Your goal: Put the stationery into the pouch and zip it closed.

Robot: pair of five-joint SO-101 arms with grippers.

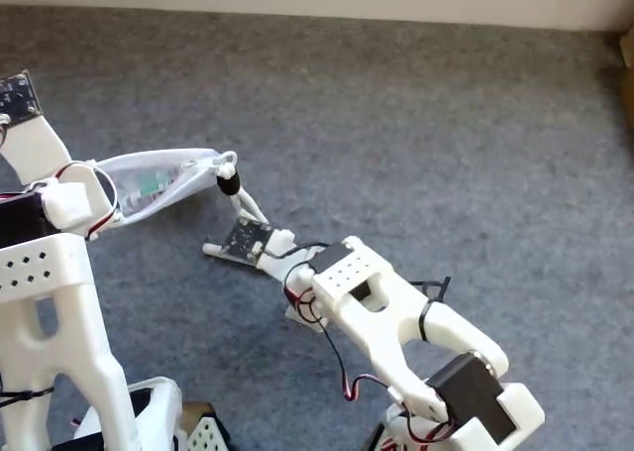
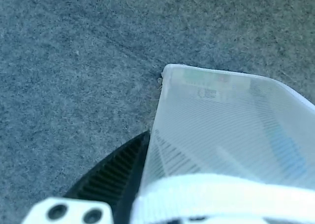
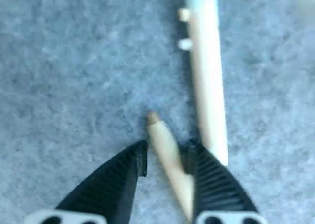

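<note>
Fuzzy grey carpeted bench (image 1: 416, 124) throughout. Left tool (image 2: 142, 160) clamps a translucent white mesh pouch (image 2: 231, 130). Right tool (image 3: 167, 152), tilted low, jaws narrowly parted, straddles a cream pencil-like stick (image 3: 163, 138), with a white plastic pen (image 3: 206, 86) just beside it.

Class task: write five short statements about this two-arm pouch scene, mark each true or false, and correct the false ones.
1. The left end effector grips the translucent pouch. True.
2. The pouch is empty. False: a green item and a bluish item show through its side.
3. A cream stick with a brownish tip lies between the fingers of the right end effector. True.
4. The arms work over a wooden tabletop. False: the surface is grey carpet.
5. A person's hand holds the pouch. False: the left end effector holds it.
</note>
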